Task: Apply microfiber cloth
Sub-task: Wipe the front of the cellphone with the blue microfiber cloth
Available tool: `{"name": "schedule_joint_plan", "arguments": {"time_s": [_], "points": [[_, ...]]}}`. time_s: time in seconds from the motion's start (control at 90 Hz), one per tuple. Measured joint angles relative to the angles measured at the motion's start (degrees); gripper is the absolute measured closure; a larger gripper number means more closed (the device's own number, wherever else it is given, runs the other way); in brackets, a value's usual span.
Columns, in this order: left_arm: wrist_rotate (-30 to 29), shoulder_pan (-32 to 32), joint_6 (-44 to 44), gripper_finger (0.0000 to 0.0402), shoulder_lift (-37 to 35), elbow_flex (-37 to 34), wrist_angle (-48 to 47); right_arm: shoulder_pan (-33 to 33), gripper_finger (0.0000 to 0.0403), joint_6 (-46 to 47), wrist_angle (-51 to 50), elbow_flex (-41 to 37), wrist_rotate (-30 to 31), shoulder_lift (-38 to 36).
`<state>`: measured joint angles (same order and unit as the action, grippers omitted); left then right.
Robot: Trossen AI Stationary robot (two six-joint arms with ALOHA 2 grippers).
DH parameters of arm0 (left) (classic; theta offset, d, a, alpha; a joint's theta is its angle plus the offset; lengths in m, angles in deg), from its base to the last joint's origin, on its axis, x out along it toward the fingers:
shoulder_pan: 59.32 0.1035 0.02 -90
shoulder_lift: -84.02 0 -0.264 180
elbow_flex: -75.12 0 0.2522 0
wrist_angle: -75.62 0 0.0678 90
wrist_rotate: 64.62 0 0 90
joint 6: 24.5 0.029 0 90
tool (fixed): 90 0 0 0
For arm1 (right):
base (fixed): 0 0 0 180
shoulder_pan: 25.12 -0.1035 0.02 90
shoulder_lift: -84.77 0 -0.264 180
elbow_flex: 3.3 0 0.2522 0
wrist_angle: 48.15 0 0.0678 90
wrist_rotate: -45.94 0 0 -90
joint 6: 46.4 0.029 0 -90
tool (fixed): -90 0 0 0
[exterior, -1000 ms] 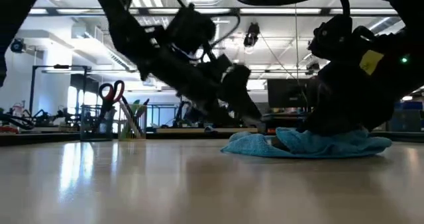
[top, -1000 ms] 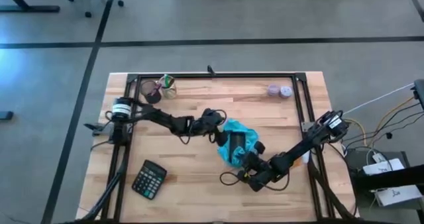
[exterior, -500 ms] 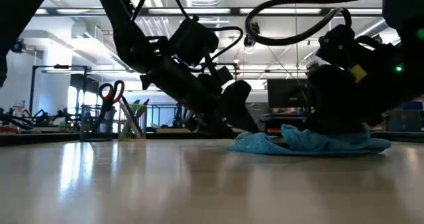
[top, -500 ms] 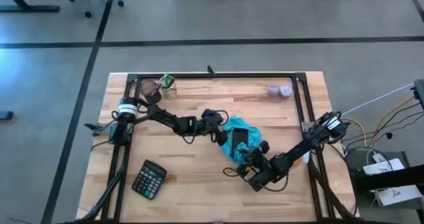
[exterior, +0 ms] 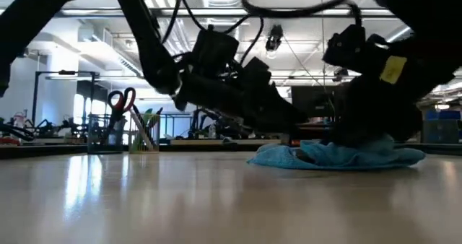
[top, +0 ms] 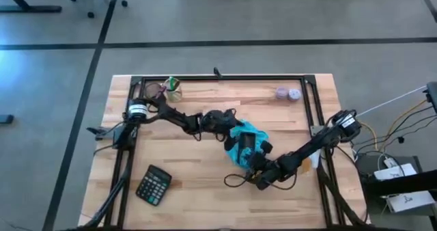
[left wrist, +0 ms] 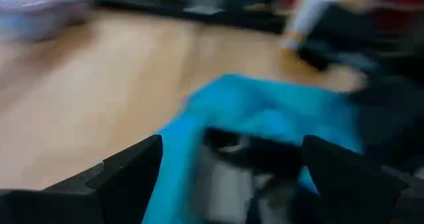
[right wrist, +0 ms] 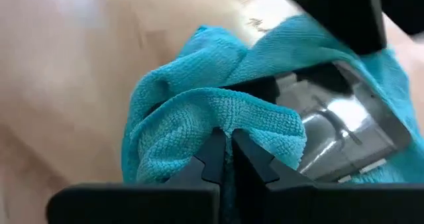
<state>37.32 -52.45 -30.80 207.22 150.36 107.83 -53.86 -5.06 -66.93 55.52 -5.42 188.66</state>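
Turquoise microfiber cloth (top: 244, 143) lies crumpled on the wooden bench (top: 205, 180), partly over a flat black phone (right wrist: 334, 128). Right pincer (right wrist: 225, 159) pinches a fold of the cloth. Left pincer (left wrist: 228, 159) is spread beside the cloth.

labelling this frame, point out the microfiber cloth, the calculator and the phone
microfiber cloth (right wrist: 173, 121): right wrist view, its folded top.
calculator (top: 153, 186): high view, middle of its keypad.
phone (right wrist: 344, 128): right wrist view, its glossy face.

Microfiber cloth (left wrist: 265, 118) blurred, its far side behind a dark arm.
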Motion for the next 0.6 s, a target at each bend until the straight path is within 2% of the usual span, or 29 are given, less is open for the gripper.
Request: {"name": "schedule_joint_plan", "arguments": {"time_s": [0.133,0.311,0.6], "points": [[-2.7,0.4,-0.6,0.0054,3.4,3.9,-5.1,0.3,0.0403,0.2,-0.6,-0.2,1.0,-0.3],[-3.2,0.4,-0.9,0.0054,5.6,6.1,-9.6,-1.8,0.0403,16.9,-11.1,-0.3,8.2,-0.7],[-1.5,0.5,-0.3,0.0054,5.1,4.4,-10.6,-6.5,0.0403,35.1,-22.5,-0.9,13.0,-0.4]]}}
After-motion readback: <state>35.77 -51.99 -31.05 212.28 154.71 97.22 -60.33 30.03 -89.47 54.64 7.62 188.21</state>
